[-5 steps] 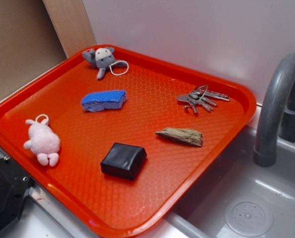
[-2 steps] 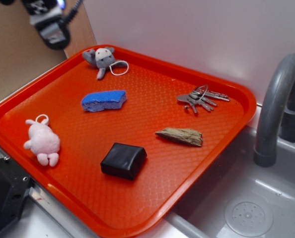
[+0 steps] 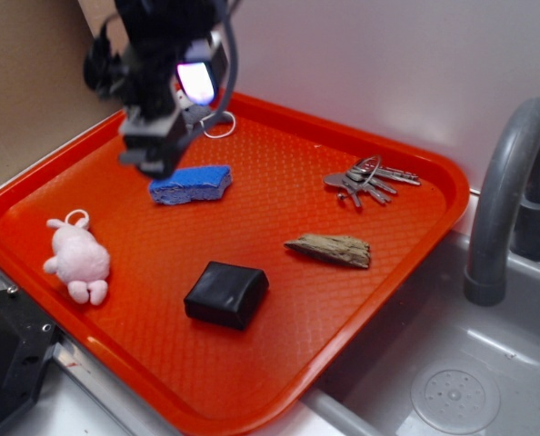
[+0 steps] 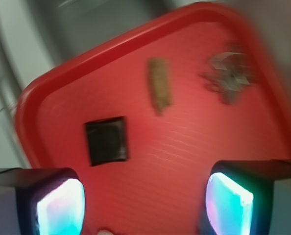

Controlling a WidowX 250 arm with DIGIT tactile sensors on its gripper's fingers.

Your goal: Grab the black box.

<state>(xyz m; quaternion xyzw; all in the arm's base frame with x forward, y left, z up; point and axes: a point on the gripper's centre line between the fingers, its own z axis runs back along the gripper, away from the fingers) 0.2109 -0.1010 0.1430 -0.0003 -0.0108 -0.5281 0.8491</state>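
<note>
The black box [image 3: 226, 293] is small, glossy and squarish. It lies on the orange tray [image 3: 406, 245] near its front edge. It also shows in the wrist view [image 4: 106, 140], ahead of the gripper and to the left. My gripper [image 3: 152, 159] hangs in the air above the tray's back left part, over the blue sponge [image 3: 191, 183], well away from the box. In the wrist view the gripper [image 4: 144, 205] is open and empty, with its two glowing pads [image 4: 61, 208] far apart.
On the tray lie a pink plush toy [image 3: 77, 260], a grey plush toy partly hidden behind the gripper, a bunch of keys [image 3: 370, 180] and a piece of wood [image 3: 329, 249]. A grey sink [image 3: 452, 381] with a faucet [image 3: 511, 191] is to the right. A black angular machine part [image 3: 2, 359] sits at the lower left.
The arm has come in from the top left corner and moved down and right, over the sponge. The things on the tray have not moved.
</note>
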